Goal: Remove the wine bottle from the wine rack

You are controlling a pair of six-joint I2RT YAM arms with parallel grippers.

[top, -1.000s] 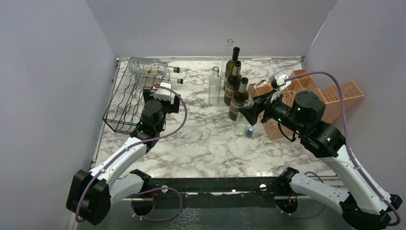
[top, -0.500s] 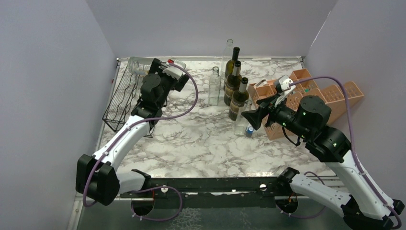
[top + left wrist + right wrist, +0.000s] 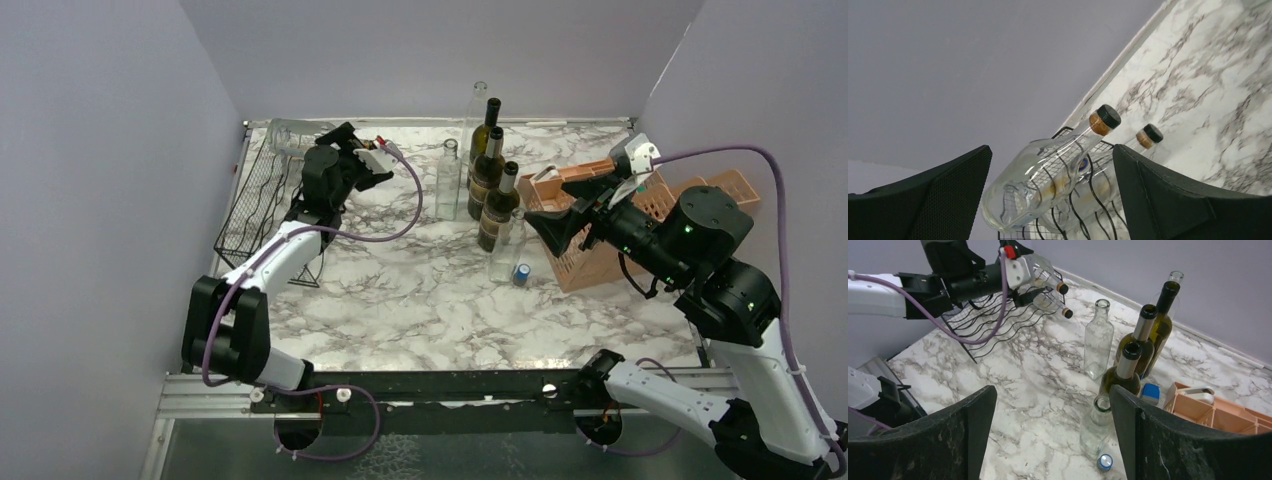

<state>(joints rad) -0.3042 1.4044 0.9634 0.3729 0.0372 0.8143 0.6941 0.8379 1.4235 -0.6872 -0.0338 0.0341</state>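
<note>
Wine bottle (image 3: 1045,175), clear glass with a black cap, lies tilted on the top tier of wine rack (image 3: 258,208), upper left of top view. Left gripper (image 3: 1050,150): jaws wide apart, empty, facing the bottle, not touching it. Right gripper (image 3: 1052,390): jaws wide apart, empty, centre right of top view.

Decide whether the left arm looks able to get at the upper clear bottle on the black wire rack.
Probably yes. The left arm has its jaws open facing the upper clear bottle on the wine rack, and nothing lies between.
</note>
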